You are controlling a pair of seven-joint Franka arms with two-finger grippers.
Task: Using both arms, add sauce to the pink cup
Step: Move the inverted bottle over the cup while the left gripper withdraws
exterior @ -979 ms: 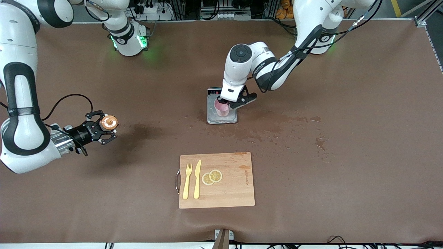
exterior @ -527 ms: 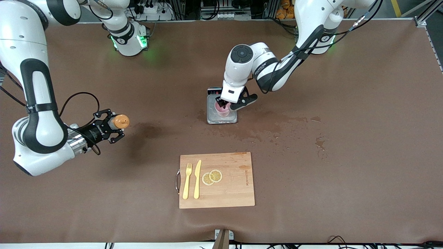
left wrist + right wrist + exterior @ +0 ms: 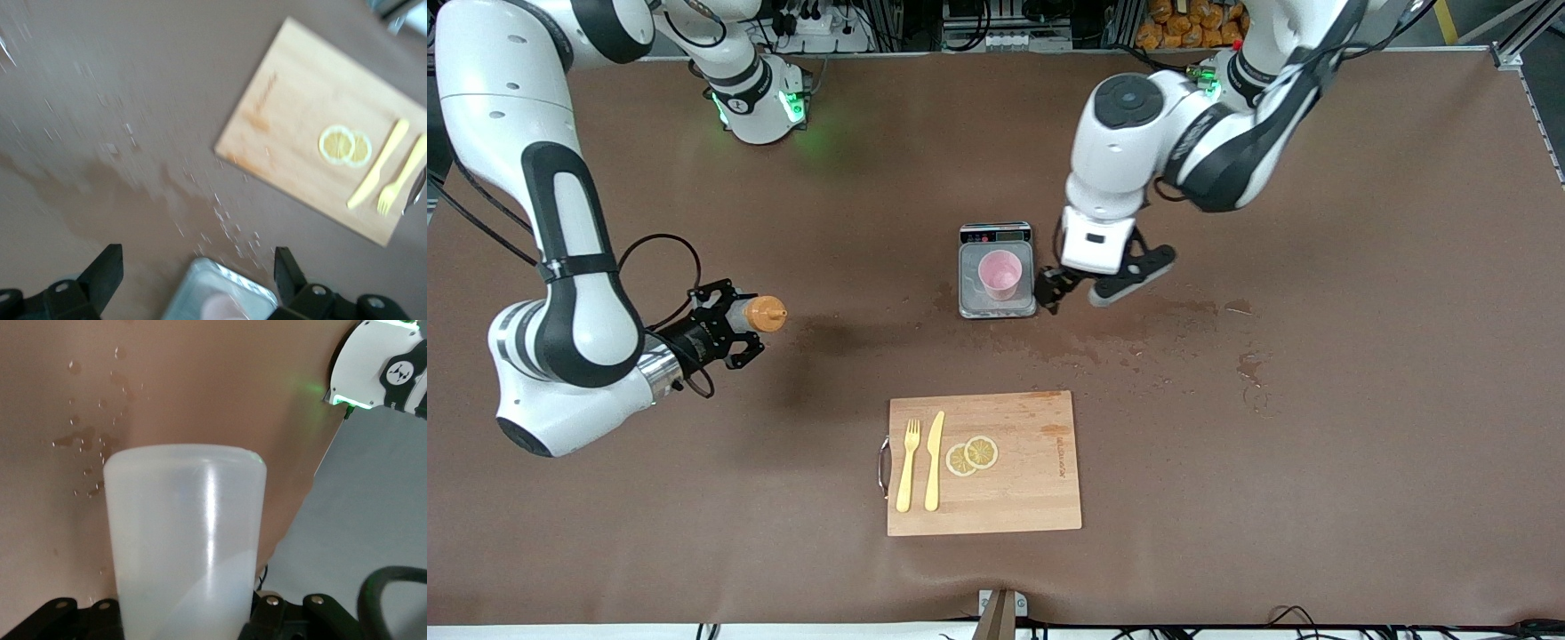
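Observation:
The pink cup (image 3: 997, 274) stands upright on the steel scale plate (image 3: 971, 302), with nothing holding it. My left gripper (image 3: 1052, 292) is open and empty, over the table just beside the scale on the side toward the left arm's end. In the left wrist view, its fingers (image 3: 100, 277) are spread wide above the scale plate (image 3: 200, 283) and the blurred cup (image 3: 223, 309). My right gripper (image 3: 734, 325) is shut on the sauce bottle (image 3: 761, 313), held sideways over the table toward the right arm's end, orange nozzle pointing at the scale. The right wrist view shows its whitish body (image 3: 187, 533).
A wooden cutting board (image 3: 1023, 480) lies nearer the front camera, with a yellow fork (image 3: 907, 467), a yellow knife (image 3: 934, 460) and lemon slices (image 3: 971, 455) on it. Wet stains (image 3: 1138, 316) mark the table beside the scale. The scale's display (image 3: 996, 234) faces the robots' bases.
My left gripper has let go of the cup, opened and lifted away toward the left arm's end. My right gripper has carried the bottle closer to the scale and turned its nozzle sideways.

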